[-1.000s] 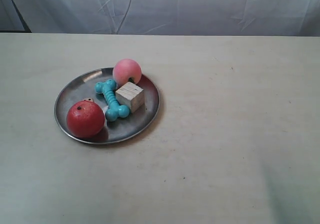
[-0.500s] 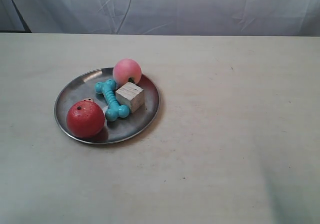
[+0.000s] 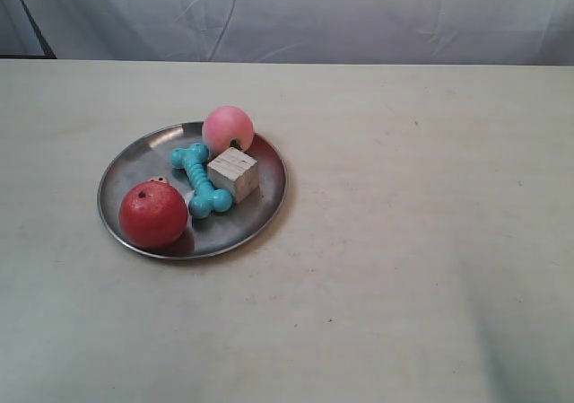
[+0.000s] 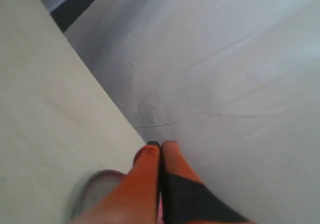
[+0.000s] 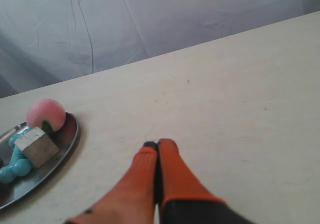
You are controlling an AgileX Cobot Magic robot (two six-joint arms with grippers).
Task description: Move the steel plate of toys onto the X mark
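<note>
**One steel plate (image 3: 134, 165), loaded, flat on table (image 3: 404, 197)**

The plate lies on the pale table, in front of a grey cloth (image 3: 314, 13). On it are:
- a red apple (image 3: 153, 214) at the near rim;
- a pink ball (image 3: 228, 130) at the far rim;
- a turquoise bone (image 3: 201, 179) approx. in the middle;
- a wooden cube (image 3: 234, 172) just beside the bone, near the ball.

A small tan piece (image 3: 160, 180) shows just behind the apple.

The left gripper (image 4: 161, 144) has its orange fingers pressed together, nothing betw. them, well away from the plate's rim, which is blurred there. The right gripper (image 5: 159, 144) is also clenched on nothing, over the table, apart from the plate.
</note>
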